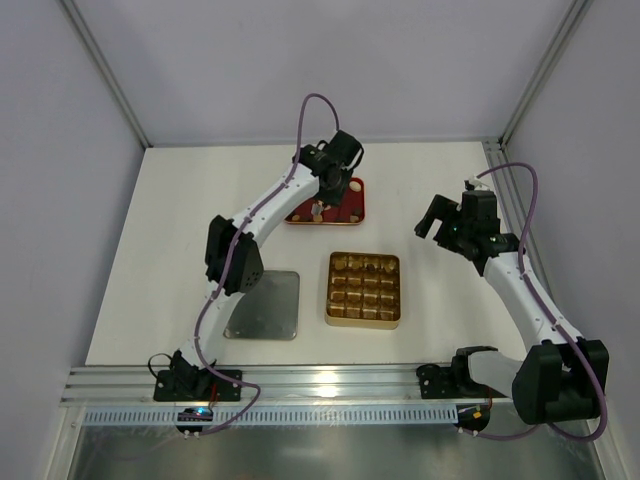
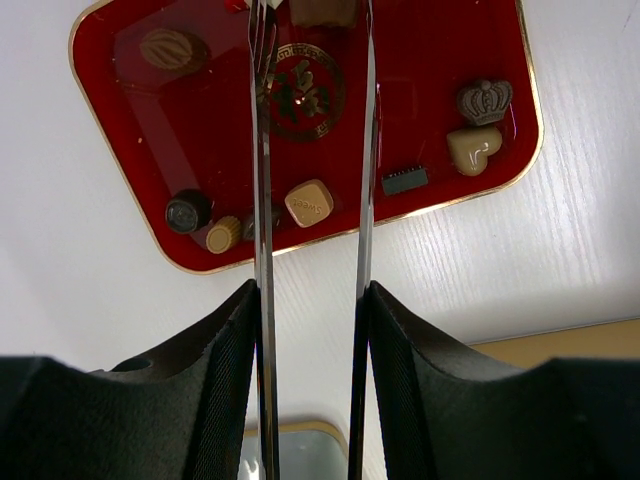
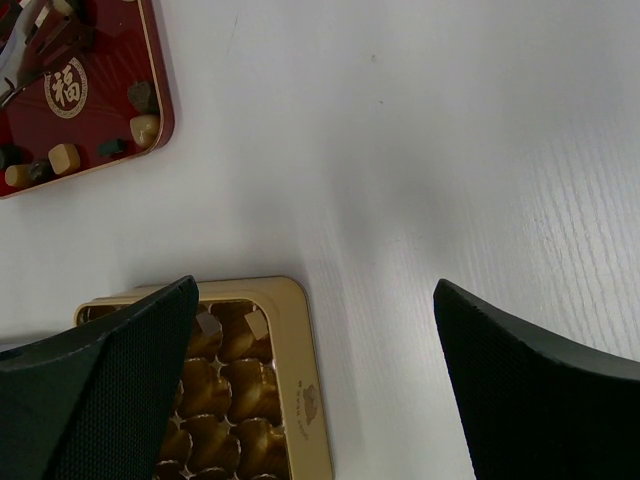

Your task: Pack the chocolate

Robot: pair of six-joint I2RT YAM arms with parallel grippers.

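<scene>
1. Black fingers of the left hand (image 2: 313, 120) fill the lower left-wrist view. Two thin metal blades (image 2: 262, 150) run forward from them, parallel, with a narrow gap between.
2. One square brown piece (image 2: 322, 10) sits between the blade tips at the top frame edge. Whether the blades clamp it cannot be told.
3. The chocolate (image 2: 309, 202) lies loose in the red tray (image 2: 430, 50). Visible pieces include a ribbed round piece (image 2: 172, 48), a crown-shaped piece (image 2: 485, 100), a cream heart (image 2: 473, 148) and a dark round piece (image 2: 187, 210).
4. The red tray rests on the white surface (image 1: 180, 220), beyond the gold tray (image 1: 363, 320) and apart from it.
5. The right hand (image 3: 315, 290) hovers over the surface near the gold tray's right side, fingers spread wide, holding nothing.
</scene>
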